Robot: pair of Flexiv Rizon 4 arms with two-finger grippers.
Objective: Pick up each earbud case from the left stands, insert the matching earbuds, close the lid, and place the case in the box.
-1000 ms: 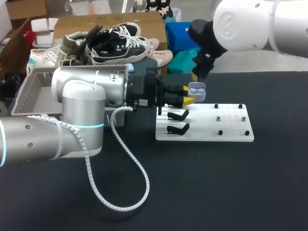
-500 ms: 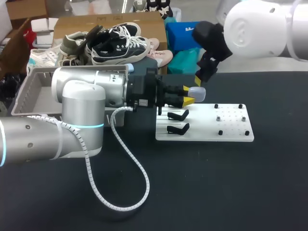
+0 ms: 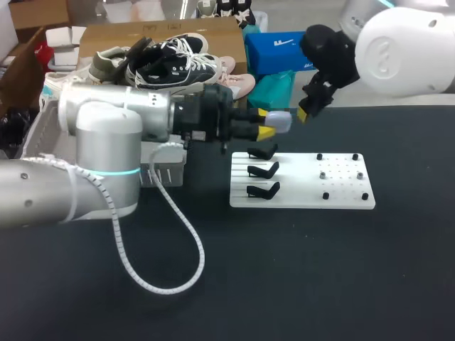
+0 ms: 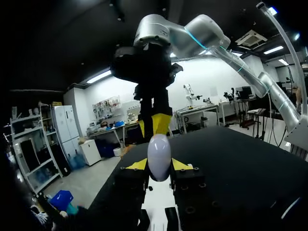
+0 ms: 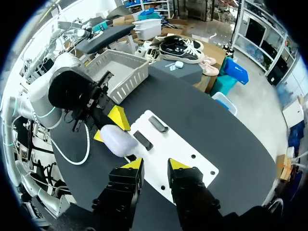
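Note:
A lavender earbud case (image 3: 280, 121), lid closed, hangs in the air above the far edge of the white stand board (image 3: 306, 193). My left gripper (image 3: 264, 122) is shut on it from two sides. In the left wrist view the case (image 4: 159, 155) sits upright between the yellow tips of that gripper (image 4: 155, 165). My right gripper (image 3: 307, 110) is just beyond and slightly above the case; it is open and empty. The right wrist view shows that gripper (image 5: 155, 165) above the board (image 5: 183, 151), with the case (image 5: 117, 141) beside it. Three black stands (image 3: 264, 171) on the board carry nothing.
A grey basket (image 3: 37, 138) stands at the table's left, partly hidden by my left arm; the right wrist view shows the basket (image 5: 120, 72) with nothing in it. Small black pegs (image 3: 340, 174) dot the board's right half. The left arm's white cable (image 3: 160, 280) loops over the table.
The case's lid, open a second ago, is now closed. My right gripper has drawn back up and to the right. My left gripper has lifted the case a little.

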